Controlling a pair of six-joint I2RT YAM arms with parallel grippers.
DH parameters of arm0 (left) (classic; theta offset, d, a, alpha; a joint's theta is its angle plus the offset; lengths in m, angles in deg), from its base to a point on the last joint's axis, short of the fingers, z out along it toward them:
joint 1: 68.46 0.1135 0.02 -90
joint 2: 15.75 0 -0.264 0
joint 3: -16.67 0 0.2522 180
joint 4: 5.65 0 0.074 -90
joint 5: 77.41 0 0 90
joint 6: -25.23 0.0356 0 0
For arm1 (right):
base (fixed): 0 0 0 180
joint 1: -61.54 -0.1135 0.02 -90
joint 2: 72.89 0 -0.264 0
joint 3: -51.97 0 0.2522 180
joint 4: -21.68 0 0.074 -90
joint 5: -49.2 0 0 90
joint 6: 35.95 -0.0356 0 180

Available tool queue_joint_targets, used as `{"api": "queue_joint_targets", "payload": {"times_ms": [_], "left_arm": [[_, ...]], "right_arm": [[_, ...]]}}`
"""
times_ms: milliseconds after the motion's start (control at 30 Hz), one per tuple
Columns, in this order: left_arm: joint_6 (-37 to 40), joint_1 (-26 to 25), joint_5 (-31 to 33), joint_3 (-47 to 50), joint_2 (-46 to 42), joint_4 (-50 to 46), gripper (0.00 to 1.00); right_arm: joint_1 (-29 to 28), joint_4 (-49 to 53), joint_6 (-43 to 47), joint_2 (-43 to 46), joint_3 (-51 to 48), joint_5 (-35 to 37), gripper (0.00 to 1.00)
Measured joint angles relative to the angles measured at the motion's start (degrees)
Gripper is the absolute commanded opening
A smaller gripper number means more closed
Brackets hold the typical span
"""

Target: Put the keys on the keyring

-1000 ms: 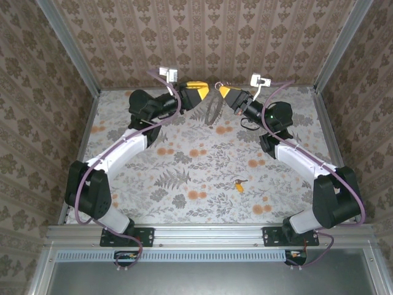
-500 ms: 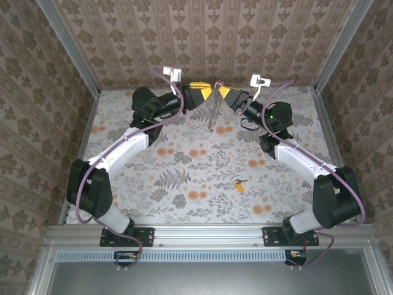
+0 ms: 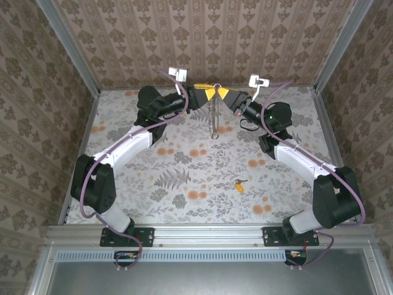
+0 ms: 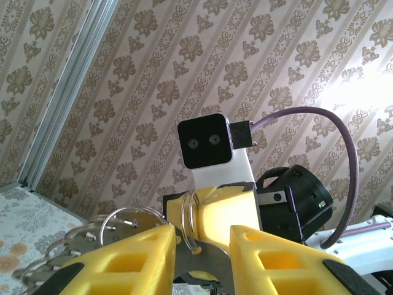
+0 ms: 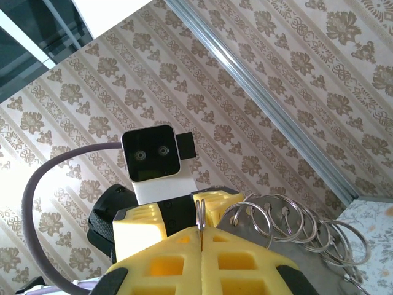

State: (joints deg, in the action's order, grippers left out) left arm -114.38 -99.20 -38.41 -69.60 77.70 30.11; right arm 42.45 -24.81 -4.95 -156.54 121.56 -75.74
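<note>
Finds right gripper [image 5: 201, 236] clamped on keyring [image 3: 213, 117], raised at far centre. Finds left gripper [image 4: 201, 230] parted around that ring. Locates key [image 3: 239, 183] flat on table [image 3: 184, 160], well apart.

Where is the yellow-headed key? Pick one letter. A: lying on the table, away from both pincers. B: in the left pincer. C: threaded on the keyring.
A: the key lies loose on the flowered table, far nearer the arm bases than the keyring hanging at the far end.
</note>
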Motion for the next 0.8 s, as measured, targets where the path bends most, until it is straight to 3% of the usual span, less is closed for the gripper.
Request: {"api": "queue_joint_targets", "payload": {"times_ms": [467,800], "left_arm": [[0.2,-0.4,0.0,-1.1,0.7,-0.1,0.23],[0.2,-0.4,0.0,-1.9,1.9,0.1,0.08]], "right_arm": [[-0.2,0.0,0.0,0.0,0.0,-0.1,0.00],[-0.2,0.0,-0.2,0.0,0.0,-0.2,0.00]]}}
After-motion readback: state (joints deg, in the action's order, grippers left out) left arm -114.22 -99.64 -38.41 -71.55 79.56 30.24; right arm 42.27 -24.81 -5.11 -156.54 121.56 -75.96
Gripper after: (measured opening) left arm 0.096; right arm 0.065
